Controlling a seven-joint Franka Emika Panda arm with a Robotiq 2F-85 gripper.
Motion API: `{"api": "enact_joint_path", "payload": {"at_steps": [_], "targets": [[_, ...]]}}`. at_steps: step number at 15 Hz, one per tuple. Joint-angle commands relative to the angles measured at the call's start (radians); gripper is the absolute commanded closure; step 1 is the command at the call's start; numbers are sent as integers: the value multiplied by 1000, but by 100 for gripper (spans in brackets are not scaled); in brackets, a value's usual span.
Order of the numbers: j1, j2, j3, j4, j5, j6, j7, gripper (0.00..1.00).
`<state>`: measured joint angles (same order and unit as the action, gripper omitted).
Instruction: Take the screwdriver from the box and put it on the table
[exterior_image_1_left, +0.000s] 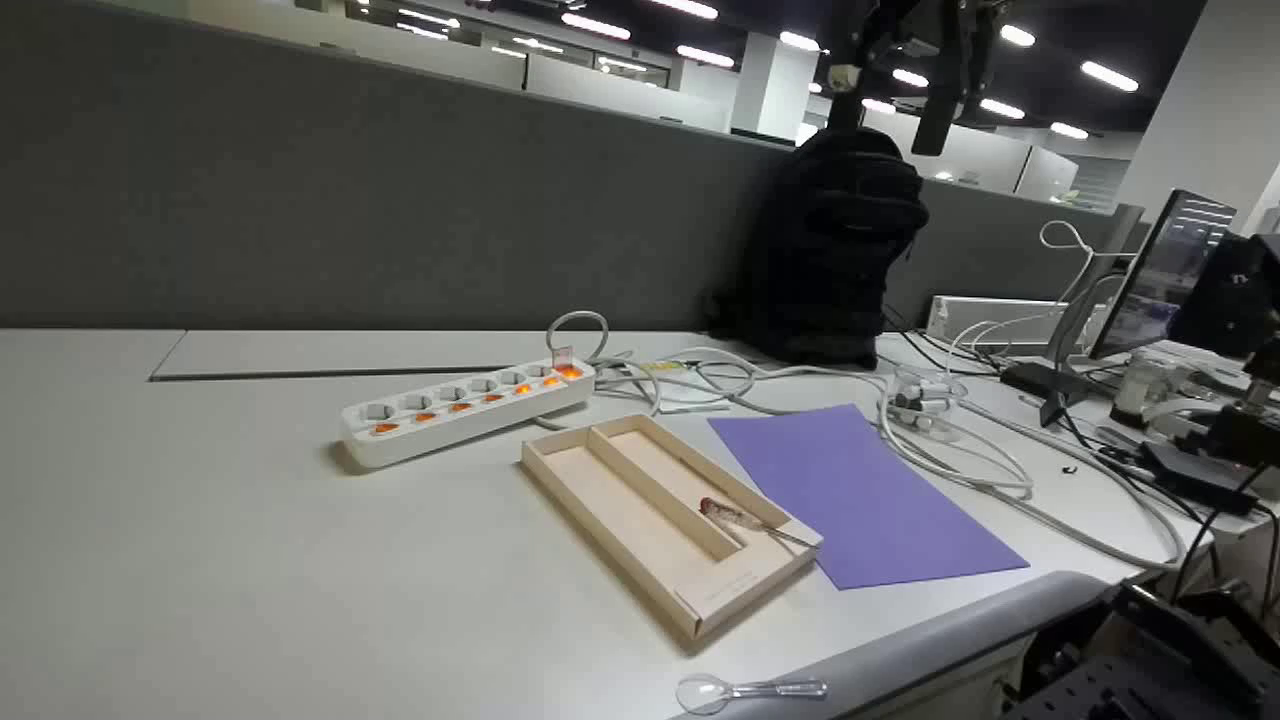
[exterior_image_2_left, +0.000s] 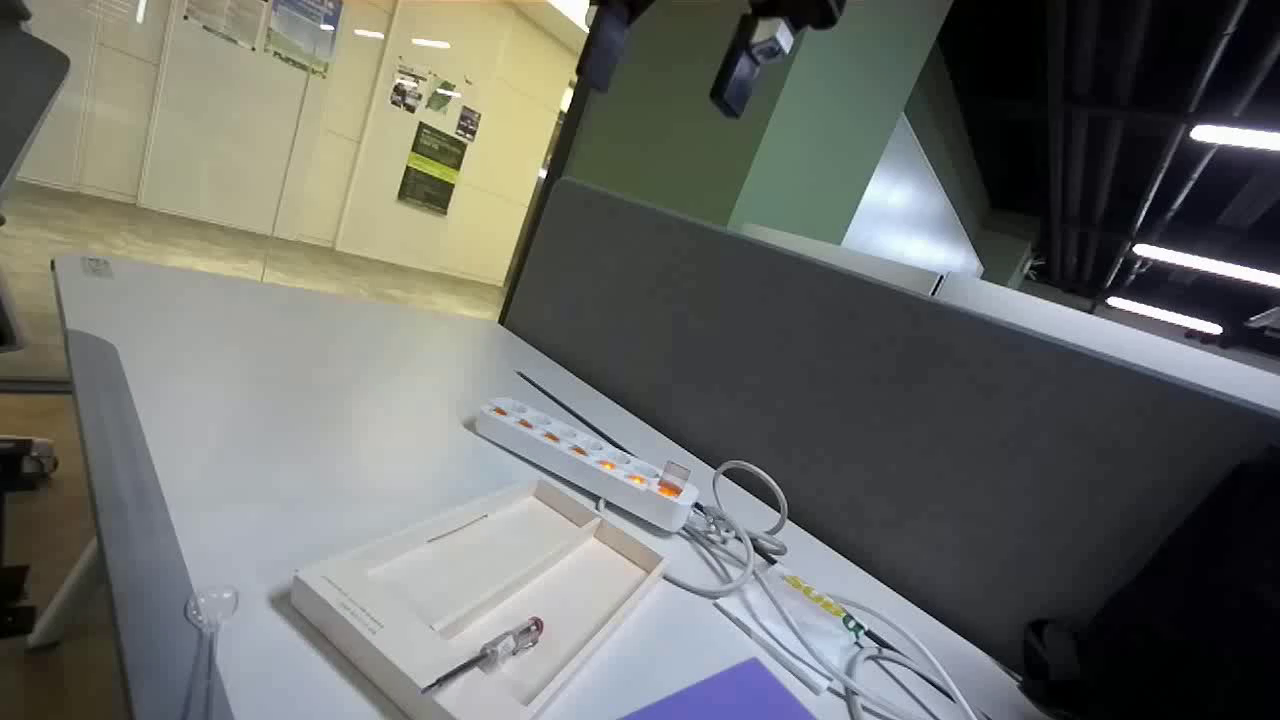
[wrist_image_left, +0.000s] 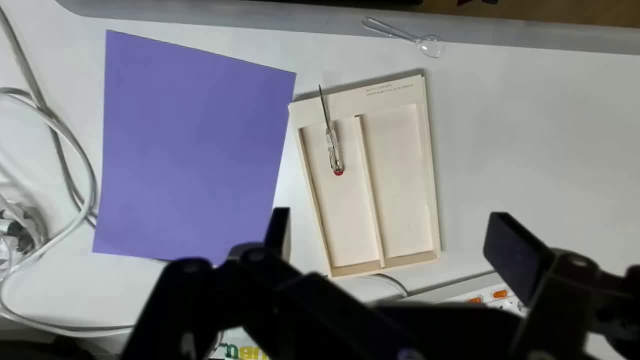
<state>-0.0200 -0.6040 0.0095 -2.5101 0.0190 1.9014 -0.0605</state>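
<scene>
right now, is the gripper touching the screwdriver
Apart: in an exterior view the open gripper hangs high above the table, with a wide gap down to the screwdriver.

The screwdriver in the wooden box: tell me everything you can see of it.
The screwdriver has a clear, plastic-looking handle with a red end and a thin, dark shaft. Its handle extends over the compartment of the box nearer the purple sheet; whether it touches the bottom is unclear. The shaft crosses the end panel toward the outer edge. The open gripper isn't touching it.
</scene>
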Motion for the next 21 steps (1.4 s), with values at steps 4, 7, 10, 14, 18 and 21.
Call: {"api": "enact_joint_path", "payload": {"at_steps": [4, 7, 10, 14, 18, 21], "targets": [[11, 1, -9, 2, -5, -2, 5, 0], [11, 1, -9, 2, -5, -2, 5, 0], [11, 1, -9, 2, -5, -2, 5, 0], [9, 7, 0, -22, -15, 50, 13, 0], [23, 46, -13, -87, 26, 207, 0, 0], [51, 102, -38, -140, 72, 317, -64, 0]]}}
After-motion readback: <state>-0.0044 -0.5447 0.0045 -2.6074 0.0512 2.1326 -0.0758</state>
